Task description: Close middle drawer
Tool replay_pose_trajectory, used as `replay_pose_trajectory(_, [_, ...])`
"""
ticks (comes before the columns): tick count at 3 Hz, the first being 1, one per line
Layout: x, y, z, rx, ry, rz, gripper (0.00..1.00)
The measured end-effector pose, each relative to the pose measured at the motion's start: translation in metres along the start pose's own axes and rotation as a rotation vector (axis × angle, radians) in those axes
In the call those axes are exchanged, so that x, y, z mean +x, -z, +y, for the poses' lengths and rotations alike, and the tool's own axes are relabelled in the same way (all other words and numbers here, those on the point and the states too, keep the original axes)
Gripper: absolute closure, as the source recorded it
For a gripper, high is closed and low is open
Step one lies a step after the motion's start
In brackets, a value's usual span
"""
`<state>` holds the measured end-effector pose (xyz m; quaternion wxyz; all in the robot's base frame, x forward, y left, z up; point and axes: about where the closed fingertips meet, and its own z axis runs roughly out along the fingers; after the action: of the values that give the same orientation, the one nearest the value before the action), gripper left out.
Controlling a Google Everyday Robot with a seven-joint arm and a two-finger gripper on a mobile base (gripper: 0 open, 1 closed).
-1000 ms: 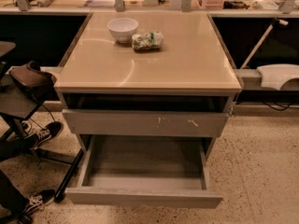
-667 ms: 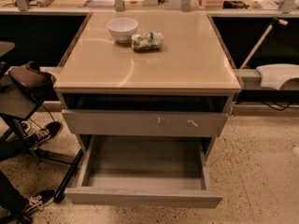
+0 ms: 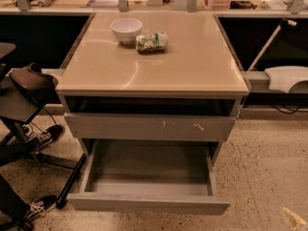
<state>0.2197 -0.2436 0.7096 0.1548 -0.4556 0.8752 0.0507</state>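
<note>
The middle drawer (image 3: 147, 204) is pulled far out of the grey cabinet, low in the camera view. Its plain front panel faces me and its grey inside (image 3: 149, 165) holds nothing. Above it is the drawer front with two white scuff marks (image 3: 120, 127), with a dark gap over it under the beige top (image 3: 159, 69). The lowest drawer front is hidden under the open drawer. Only a pale tip of my gripper (image 3: 293, 218) shows at the bottom right corner, right of the open drawer and apart from it.
A white bowl (image 3: 126, 29) and a green snack bag (image 3: 151, 41) sit on the beige top. At the left are a black stand (image 3: 21, 100) and a person's shoes (image 3: 45, 137) (image 3: 38, 207). A white object (image 3: 288, 77) juts in at the right. The floor is speckled.
The pale gripper tip has come into view at the bottom right corner. The drawers and the things on top have not moved.
</note>
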Motion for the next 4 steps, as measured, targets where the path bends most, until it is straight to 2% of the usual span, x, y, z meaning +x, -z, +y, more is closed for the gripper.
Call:
replay_pose_trajectory(1, [-0.001,0.001,-0.001,0.002,0.001,-0.001,0.00])
replay_pose_trajectory(2, [0.006,-0.034,0.014,-0.023,-0.001,-0.035,0.00])
replay_pose_trajectory(3, [0.029,-0.118,0.053,-0.147,0.018,-0.038,0.00])
replay_pose_trajectory(4, [0.041,-0.183,0.057,-0.195,0.029,-0.029,0.00])
